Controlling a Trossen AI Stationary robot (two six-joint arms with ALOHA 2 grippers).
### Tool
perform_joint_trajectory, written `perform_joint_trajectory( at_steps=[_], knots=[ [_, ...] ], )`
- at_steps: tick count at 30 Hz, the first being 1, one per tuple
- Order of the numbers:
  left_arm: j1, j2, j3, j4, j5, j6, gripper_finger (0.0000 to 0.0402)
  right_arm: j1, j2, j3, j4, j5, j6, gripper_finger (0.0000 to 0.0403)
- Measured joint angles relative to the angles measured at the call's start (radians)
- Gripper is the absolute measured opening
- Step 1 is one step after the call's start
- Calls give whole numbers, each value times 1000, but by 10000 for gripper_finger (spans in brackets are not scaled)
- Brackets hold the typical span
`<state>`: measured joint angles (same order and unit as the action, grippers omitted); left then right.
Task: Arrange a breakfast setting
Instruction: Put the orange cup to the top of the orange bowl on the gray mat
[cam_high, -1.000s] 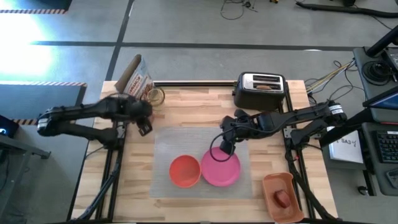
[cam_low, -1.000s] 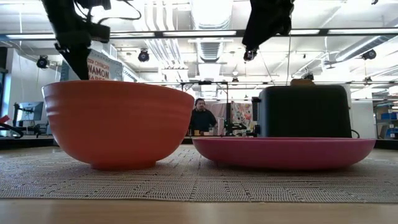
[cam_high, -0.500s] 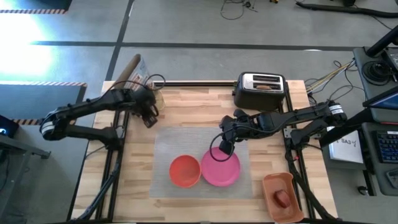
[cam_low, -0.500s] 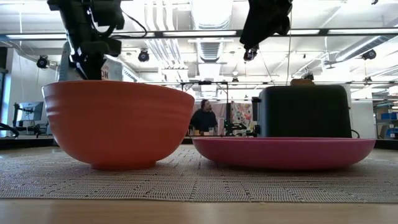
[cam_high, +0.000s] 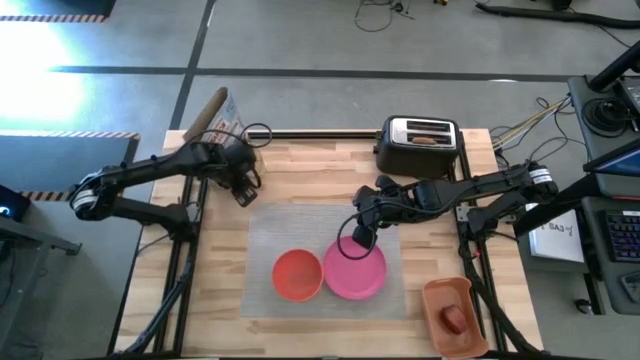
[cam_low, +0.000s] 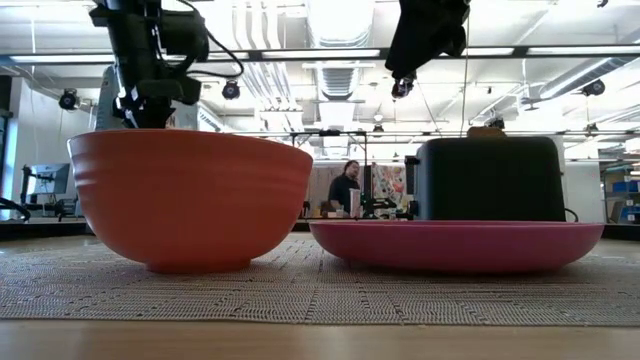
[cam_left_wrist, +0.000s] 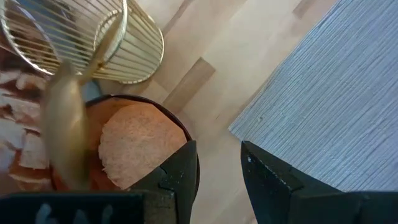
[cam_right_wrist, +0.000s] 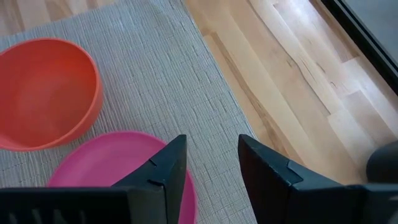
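A grey mat (cam_high: 320, 262) lies mid-desk (cam_high: 300, 170) with the bowl (cam_high: 297, 275) and plate (cam_high: 354, 270) side by side on it; the right gripper (cam_high: 366, 238) hangs above the plate, jaws spread; the left gripper (cam_high: 244, 190) hangs beyond the mat's far corner, jaws parted, empty; behind stretches a workshop hall.

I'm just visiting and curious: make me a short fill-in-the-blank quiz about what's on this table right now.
1. The red-orange bowl and the pink plate both sit on the grey ____.
2. The reddish-brown piece of food lies in the orange ____.
3. At the table's far edge stands a black-and-chrome ____.
4. The right gripper hangs over the plate with its jaws ____.

Missing words: mat; tray; toaster; open
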<state>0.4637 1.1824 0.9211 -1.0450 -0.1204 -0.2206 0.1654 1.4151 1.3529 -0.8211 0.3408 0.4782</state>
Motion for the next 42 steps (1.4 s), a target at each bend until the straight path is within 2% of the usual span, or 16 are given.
perform_joint_trajectory(
  at_steps=[4, 11, 28, 36, 42],
  knots=[
    [0, 29, 5, -7, -15, 1, 109, 0, 0, 0, 0, 0, 0, 128],
    [-1, 53, 5, -3, -106, 2, 109, 0, 0, 0, 1, 0, 0, 133],
    [0, 12, -2, -28, -106, -28, 110, 0, 0, -1, 13, 0, 0, 130],
    [0, 12, -6, -35, -134, -51, 146, 0, 0, -1, 16, 0, 0, 133],
    [0, 28, -63, -14, -135, -64, 151, 0, 0, -1, 19, 0, 0, 126]
  ],
)
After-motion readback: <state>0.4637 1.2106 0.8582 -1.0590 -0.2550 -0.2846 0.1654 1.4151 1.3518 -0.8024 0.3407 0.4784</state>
